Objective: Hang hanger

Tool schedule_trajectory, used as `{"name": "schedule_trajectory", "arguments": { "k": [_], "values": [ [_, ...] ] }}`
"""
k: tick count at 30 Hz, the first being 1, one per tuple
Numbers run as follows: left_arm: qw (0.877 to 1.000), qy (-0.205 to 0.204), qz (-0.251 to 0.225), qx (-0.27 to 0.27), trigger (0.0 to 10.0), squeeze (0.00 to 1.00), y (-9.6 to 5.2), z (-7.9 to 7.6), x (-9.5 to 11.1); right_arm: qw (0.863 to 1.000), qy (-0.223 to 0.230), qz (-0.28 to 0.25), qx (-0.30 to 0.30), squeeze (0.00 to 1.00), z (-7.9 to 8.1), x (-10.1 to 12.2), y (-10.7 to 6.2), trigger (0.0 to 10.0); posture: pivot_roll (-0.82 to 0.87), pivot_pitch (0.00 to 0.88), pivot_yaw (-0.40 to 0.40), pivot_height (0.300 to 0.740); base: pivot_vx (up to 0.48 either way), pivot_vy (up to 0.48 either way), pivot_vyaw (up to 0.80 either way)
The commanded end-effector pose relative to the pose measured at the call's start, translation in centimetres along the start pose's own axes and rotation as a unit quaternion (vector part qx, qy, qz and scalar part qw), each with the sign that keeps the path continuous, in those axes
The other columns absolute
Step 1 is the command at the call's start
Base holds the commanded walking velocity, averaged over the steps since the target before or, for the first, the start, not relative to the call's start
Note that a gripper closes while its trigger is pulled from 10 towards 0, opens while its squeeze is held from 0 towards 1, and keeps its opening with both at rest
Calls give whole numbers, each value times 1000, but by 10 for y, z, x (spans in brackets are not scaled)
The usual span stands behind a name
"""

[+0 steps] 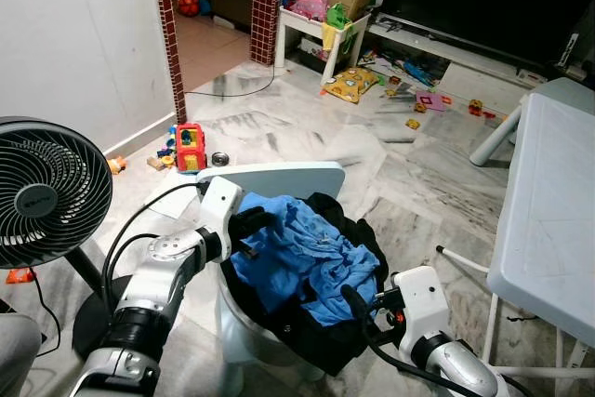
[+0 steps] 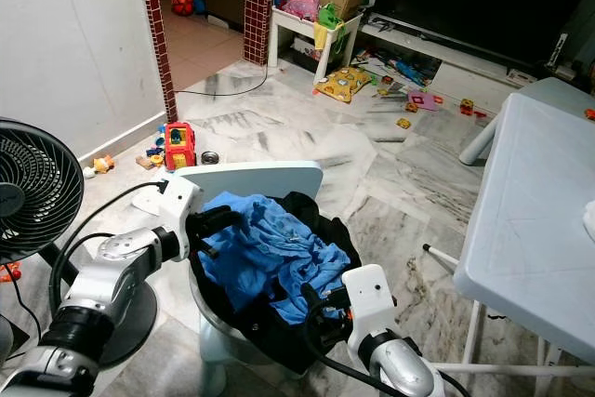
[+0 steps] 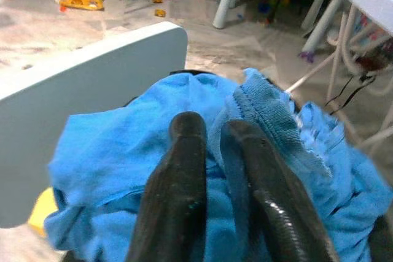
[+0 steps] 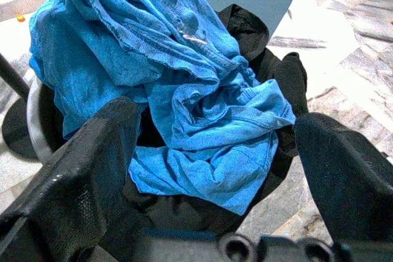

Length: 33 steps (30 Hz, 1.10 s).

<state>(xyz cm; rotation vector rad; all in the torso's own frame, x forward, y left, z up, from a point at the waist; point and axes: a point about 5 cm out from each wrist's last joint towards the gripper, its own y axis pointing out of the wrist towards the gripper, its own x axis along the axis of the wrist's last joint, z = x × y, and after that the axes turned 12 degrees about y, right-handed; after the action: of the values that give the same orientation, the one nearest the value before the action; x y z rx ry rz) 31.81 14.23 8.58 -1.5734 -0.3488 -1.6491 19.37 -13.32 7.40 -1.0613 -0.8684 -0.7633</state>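
Note:
A crumpled blue garment lies on top of a black garment, both heaped on a white chair. My left gripper is at the left side of the heap. In the left wrist view its fingers are pressed close together with a fold of the blue cloth pinched between them. My right gripper is at the heap's front right edge, open, its fingers spread wide in front of the blue garment and touching nothing.
A black standing fan is close on the left with its cable on the floor. A white table stands on the right. Toys, including a red one, litter the marble floor toward the doorway and TV cabinet.

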Motion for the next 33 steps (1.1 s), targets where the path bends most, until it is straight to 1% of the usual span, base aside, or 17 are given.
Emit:
{"name": "schedule_trajectory", "arguments": {
  "k": [1,5,6,9,10,11,14,15,17,18,19,20,22,24,28,31,33],
  "values": [
    [1000,25,1,-12,10000,1000,-3,-3,1,1000,-5,-6,-5,0,-2,3,-2,10000,71,14,-128,740,0,0,0],
    [999,42,9,-15,10000,1000,-11,-1,-6,1000,-4,-5,-3,0,-1,3,-1,10000,71,14,-128,740,0,0,0],
    [998,58,15,-17,10000,1000,-15,0,-9,1000,-4,-5,-2,0,-1,2,-1,10000,79,17,-127,740,0,0,0],
    [996,85,16,-24,10000,1000,-22,-2,-11,1000,-3,-5,-2,0,-1,2,0,10000,84,17,-128,740,0,0,0],
    [995,95,13,-24,10000,1000,-23,-3,-11,1000,-3,-4,-1,0,-1,2,0,10000,86,17,-130,740,0,0,0],
    [993,114,6,-20,10000,1000,-26,-6,-12,1000,-4,-4,-1,0,-1,2,0,10000,89,15,-130,740,0,0,0],
    [991,135,-9,-12,10000,1000,-31,-11,-14,1000,-5,-3,-1,0,-1,2,0,10000,90,14,-130,740,0,0,0],
    [986,168,-21,-9,10000,1000,-35,-15,-16,1000,-5,-4,-1,0,-2,2,1,10000,91,13,-132,740,0,0,0],
    [982,186,-22,2,10000,1000,-37,-17,-20,1000,-6,-4,0,0,-2,2,1,10000,93,11,-136,740,0,0,0],
    [982,189,-20,6,10000,1000,-38,-18,-21,1000,-6,-3,0,0,-2,2,1,10000,93,11,-136,740,0,0,0],
    [982,186,-20,22,10000,1000,-39,-18,-22,1000,-6,-3,0,0,-2,2,1,10000,95,9,-138,740,0,0,0],
    [981,187,-21,38,10000,1000,-41,-22,-25,1000,-7,-2,1,0,-2,2,2,10000,95,6,-142,740,0,0,0],
    [982,185,-22,42,10000,1000,-42,-29,-28,1000,-9,-1,3,0,-2,2,2,10000,96,4,-143,740,0,0,0],
    [982,179,-29,52,10000,1000,-41,-32,-29,1000,-12,0,4,0,-3,2,3,10000,95,1,-146,740,0,0,0],
    [981,178,-33,63,10000,1000,-34,-25,-26,1000,-14,0,5,0,-2,3,3,10000,93,2,-147,740,0,0,0],
    [981,178,-40,59,10000,1000,-30,-21,-23,1000,-14,0,6,0,-2,3,4,10000,91,3,-147,740,0,0,0],
    [980,186,-46,52,10000,1000,-24,-18,-17,1000,-14,0,6,0,-2,3,4,10000,91,3,-147,740,0,0,0]
  ]
}}
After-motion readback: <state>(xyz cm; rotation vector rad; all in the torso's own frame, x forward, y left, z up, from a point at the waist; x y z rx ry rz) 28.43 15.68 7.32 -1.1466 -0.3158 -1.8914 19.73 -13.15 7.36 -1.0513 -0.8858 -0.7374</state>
